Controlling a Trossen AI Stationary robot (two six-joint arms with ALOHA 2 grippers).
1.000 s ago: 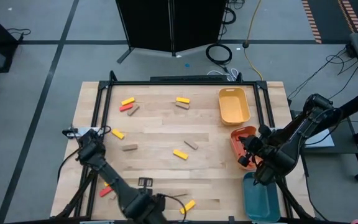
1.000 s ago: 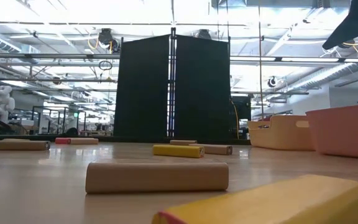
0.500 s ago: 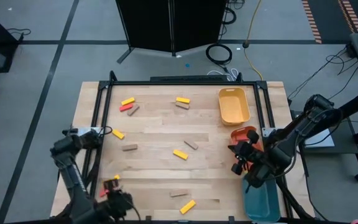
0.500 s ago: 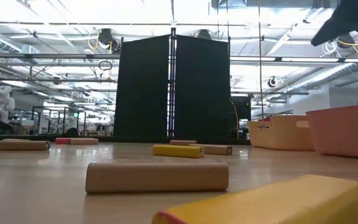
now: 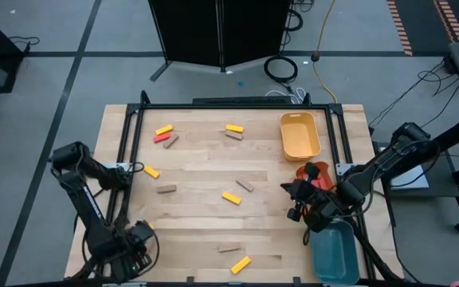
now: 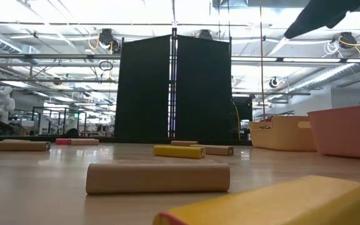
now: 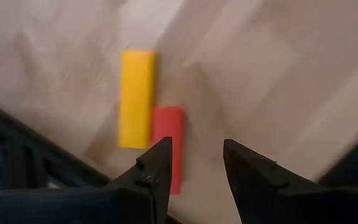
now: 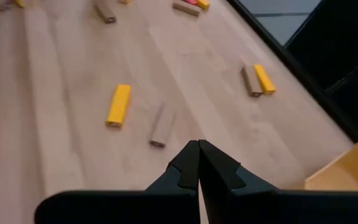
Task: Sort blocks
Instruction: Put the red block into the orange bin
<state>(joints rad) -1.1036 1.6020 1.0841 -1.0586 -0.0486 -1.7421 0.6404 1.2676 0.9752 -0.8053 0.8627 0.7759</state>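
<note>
Red, yellow and tan blocks lie flat and scattered over the wooden table. My left gripper points down over the near left corner, open. In its wrist view the fingers stand above a red block and a yellow block that lie side by side. One fingertip covers the red block's end, and I cannot tell whether it touches. My right gripper is shut and empty above the table, left of the orange tray. Its wrist view looks out over a yellow block and a tan one.
A yellow tray, the orange tray and a teal tray line the table's right side. More blocks lie at the far left, far middle, centre and near edge. A black frame borders the table.
My left gripper has swung from the middle of the near edge toward the table's left edge, rolling and sinking, and now stands over the near left corner. My right gripper has drifted from beside the orange tray toward the table's middle. No block has moved.
</note>
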